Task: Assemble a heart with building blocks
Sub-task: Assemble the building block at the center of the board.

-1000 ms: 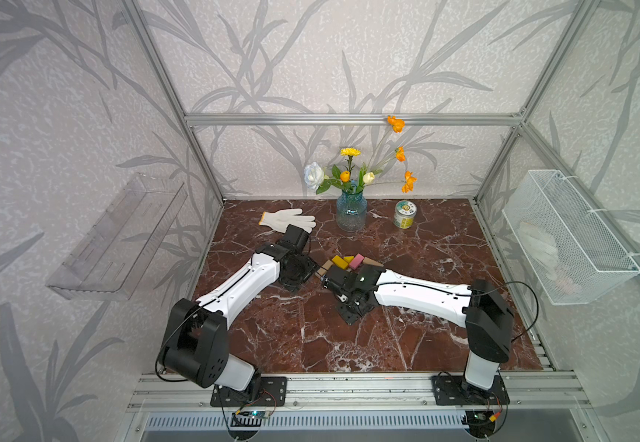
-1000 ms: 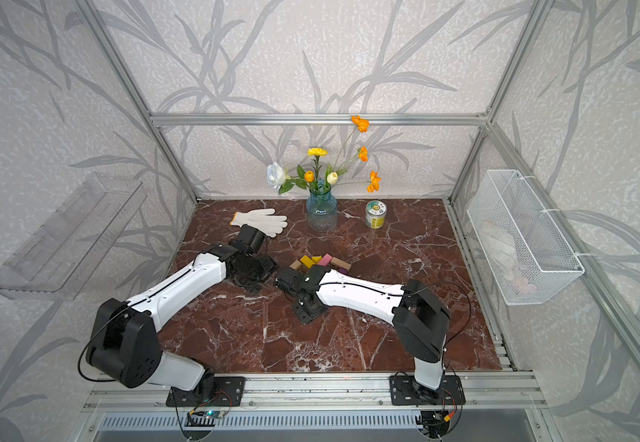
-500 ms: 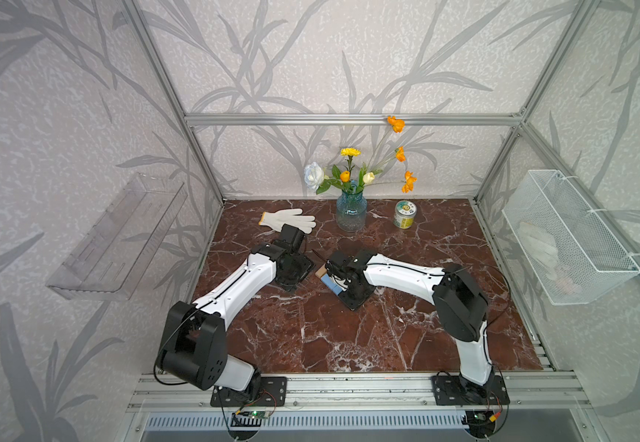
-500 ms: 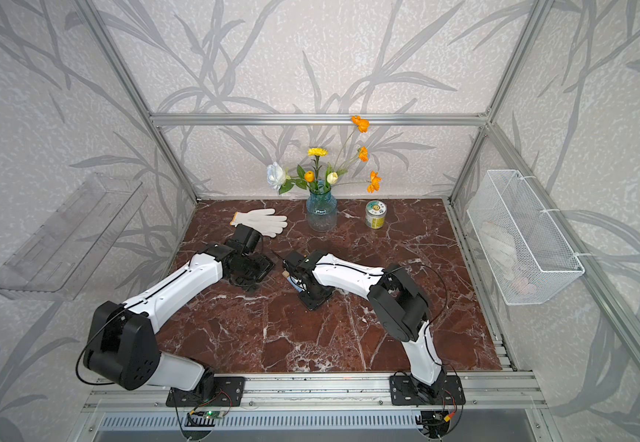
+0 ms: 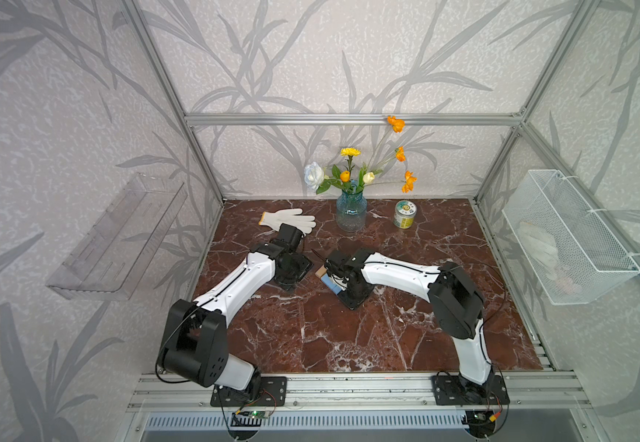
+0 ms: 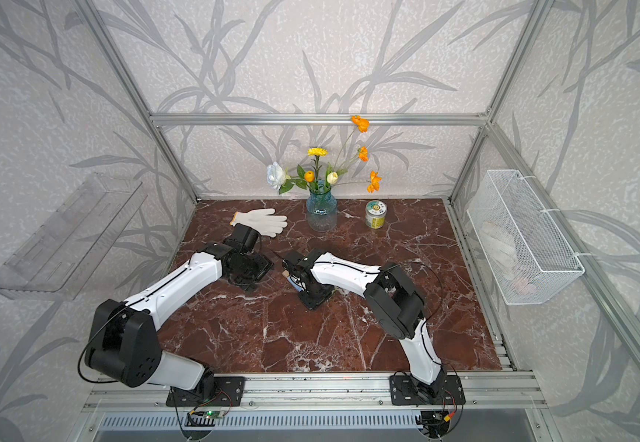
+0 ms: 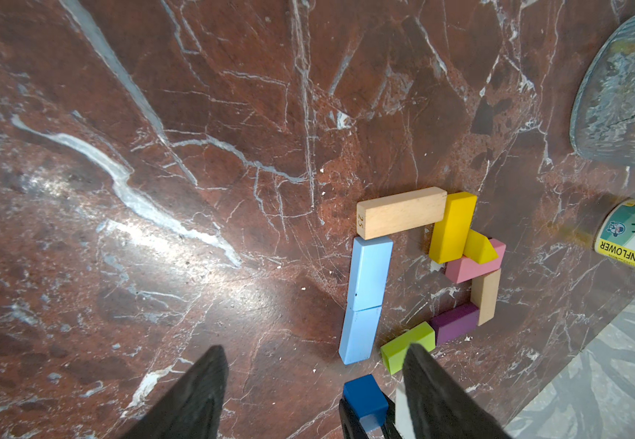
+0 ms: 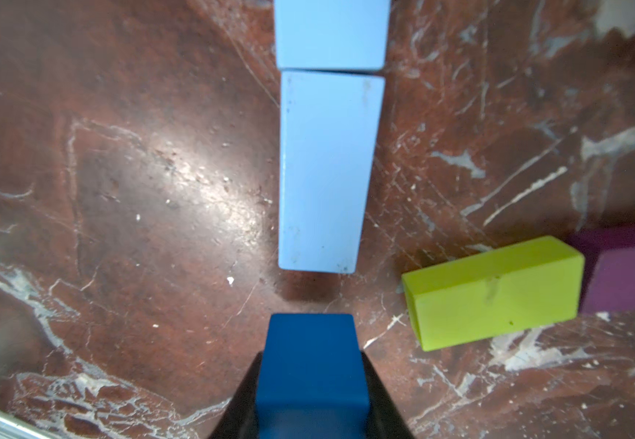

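Observation:
In the left wrist view the building blocks lie as an unclosed outline of the heart: a tan block (image 7: pixel 401 213), a yellow one (image 7: pixel 452 228), a yellow wedge (image 7: pixel 479 249), pink (image 7: pixel 471 268), a second tan (image 7: pixel 485 296), purple (image 7: pixel 454 323), lime (image 7: pixel 407 346) and two light blue blocks (image 7: pixel 371 273) end to end. My right gripper (image 8: pixel 312 361) is shut on the dark blue block (image 8: pixel 312 380), just short of the nearer light blue block (image 8: pixel 327 171) and beside the lime block (image 8: pixel 494 292). My left gripper (image 7: pixel 314 384) stands open and holds nothing, next to the outline. In both top views the right arm (image 5: pixel 395 271) hides most blocks.
At the back of the marble table (image 5: pixel 349 336) lie a white glove (image 5: pixel 289 220), a blue glass vase of flowers (image 5: pixel 351 214) and a small can (image 5: pixel 404 214). A wire basket (image 5: pixel 567 237) hangs on the right wall, a clear shelf (image 5: pixel 119 237) on the left.
The right arm has shifted its gripper a little and lowered it, and now covers the blocks in the top views. The left arm has barely moved.

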`<action>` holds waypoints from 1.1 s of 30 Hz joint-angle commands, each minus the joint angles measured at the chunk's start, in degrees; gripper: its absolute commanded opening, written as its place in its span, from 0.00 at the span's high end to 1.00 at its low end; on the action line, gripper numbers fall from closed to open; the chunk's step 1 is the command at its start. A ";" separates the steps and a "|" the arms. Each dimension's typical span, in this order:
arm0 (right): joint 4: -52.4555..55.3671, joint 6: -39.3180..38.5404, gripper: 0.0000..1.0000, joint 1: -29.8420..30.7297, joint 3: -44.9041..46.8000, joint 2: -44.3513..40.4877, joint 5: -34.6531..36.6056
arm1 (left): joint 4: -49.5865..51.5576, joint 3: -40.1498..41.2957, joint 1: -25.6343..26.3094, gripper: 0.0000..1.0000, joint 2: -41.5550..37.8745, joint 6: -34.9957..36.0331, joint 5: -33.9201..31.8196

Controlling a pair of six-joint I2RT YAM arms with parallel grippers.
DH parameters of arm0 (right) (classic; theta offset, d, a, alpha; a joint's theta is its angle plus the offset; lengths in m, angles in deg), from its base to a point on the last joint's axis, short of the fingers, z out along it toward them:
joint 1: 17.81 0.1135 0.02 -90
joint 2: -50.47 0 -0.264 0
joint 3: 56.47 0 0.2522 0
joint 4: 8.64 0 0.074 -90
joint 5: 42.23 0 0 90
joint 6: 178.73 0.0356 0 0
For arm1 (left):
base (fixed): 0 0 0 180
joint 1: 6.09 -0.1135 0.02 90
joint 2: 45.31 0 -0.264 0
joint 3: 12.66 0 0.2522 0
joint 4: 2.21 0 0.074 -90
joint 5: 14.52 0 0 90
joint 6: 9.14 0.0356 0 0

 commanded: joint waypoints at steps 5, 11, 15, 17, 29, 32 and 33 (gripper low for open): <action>3.07 -1.89 0.77 -0.29 -2.54 2.94 1.09 | 0.16 -0.10 -0.61 0.26 0.20 0.65 0.10; 3.56 -2.11 0.77 -0.38 -2.91 3.56 2.17 | -0.15 0.12 -0.79 0.26 0.16 0.51 0.32; 3.66 -2.22 0.76 -0.33 -3.07 3.98 2.57 | -0.27 0.24 -0.96 0.26 0.17 0.47 0.31; 3.99 -2.21 0.75 -0.47 -3.45 4.24 2.96 | -0.41 0.25 -0.97 0.26 0.20 0.39 0.37; 4.21 -1.64 0.53 -0.77 -4.61 5.28 3.37 | -0.57 0.12 -1.15 0.26 0.54 0.41 0.63; 4.34 -1.45 0.51 -0.81 -4.66 4.93 4.16 | -0.80 0.25 -1.23 0.26 0.59 0.30 0.84; 4.33 -1.35 0.50 -0.77 -4.72 4.80 4.38 | -0.80 0.25 -1.23 0.26 0.59 0.29 0.85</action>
